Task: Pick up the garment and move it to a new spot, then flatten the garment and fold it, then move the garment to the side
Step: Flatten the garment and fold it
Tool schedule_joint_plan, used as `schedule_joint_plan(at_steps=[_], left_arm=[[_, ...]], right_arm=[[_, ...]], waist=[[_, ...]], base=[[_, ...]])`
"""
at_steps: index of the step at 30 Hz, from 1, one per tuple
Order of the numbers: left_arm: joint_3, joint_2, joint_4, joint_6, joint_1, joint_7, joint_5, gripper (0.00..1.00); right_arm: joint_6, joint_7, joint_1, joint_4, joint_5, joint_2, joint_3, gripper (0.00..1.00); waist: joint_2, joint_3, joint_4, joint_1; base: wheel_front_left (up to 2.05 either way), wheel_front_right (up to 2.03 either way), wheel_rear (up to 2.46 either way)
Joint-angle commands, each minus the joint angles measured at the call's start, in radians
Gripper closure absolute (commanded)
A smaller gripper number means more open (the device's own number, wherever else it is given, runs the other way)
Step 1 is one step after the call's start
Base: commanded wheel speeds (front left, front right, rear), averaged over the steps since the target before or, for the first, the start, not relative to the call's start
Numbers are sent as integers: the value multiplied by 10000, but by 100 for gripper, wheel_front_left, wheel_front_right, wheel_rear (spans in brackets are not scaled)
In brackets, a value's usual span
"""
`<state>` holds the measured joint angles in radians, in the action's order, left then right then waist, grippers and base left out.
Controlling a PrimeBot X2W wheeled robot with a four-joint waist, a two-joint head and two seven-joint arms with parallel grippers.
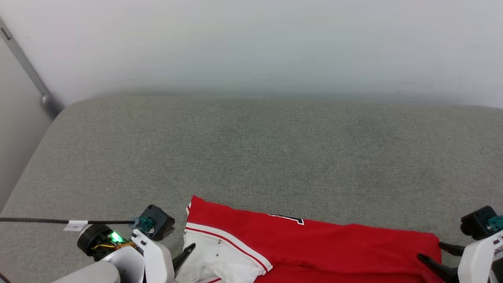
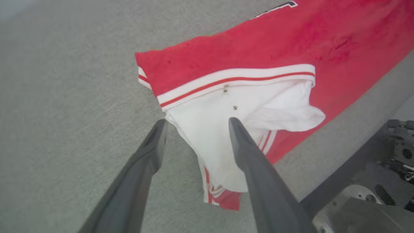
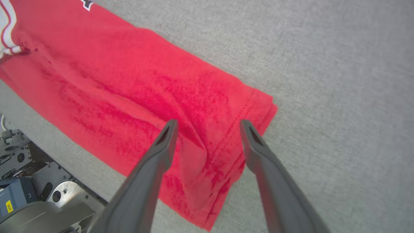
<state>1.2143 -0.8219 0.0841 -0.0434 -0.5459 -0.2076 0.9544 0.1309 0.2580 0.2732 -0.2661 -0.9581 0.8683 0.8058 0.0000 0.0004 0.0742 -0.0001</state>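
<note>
The garment, a red T-shirt, lies as a long strip along the near edge of the grey surface. Its white sleeve with red-and-white stripe trim is at the left end. My left gripper is open just over that sleeve, and one dark finger shows beside the cloth in the head view. At the right end, my right gripper hangs open above the wrinkled red hem. Its fingers point at the shirt's right edge. Neither gripper holds any cloth.
The grey fabric surface stretches wide behind the garment up to a pale wall. A metal pole slants at the far left. The robot's base sits just below the surface's near edge.
</note>
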Motion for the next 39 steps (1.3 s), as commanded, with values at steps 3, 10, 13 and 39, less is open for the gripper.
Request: schedule_joint_plan(at_steps=[3, 10, 13, 39], left_arm=[[-528, -84, -381, -1662, 440, 2092, -1176, 0], [-1284, 318, -368, -3828, 1185, 4257, -1921, 0], [-1667, 499, -378, -4536, 1539, 4585, -2130, 0], [-6555, 3349, -885, -4647, 4857, 4734, -5420, 0]], right_arm=[[-4, -941, -928, 610, 26, 370, -1461, 0], [-4, -1237, -2286, 49, 48, -209, -3563, 0], [-4, -1069, -2846, -279, 77, -635, -4192, 0], [33, 1834, -3171, -1223, 247, -3305, -4133, 0]], waist=[[0, -344, 60, 1], [0, -334, 151, 1], [0, -251, 214, 1], [0, 457, 573, 1]], base=[[0, 0, 0], [0, 0, 0], [0, 0, 0], [0, 0, 0]])
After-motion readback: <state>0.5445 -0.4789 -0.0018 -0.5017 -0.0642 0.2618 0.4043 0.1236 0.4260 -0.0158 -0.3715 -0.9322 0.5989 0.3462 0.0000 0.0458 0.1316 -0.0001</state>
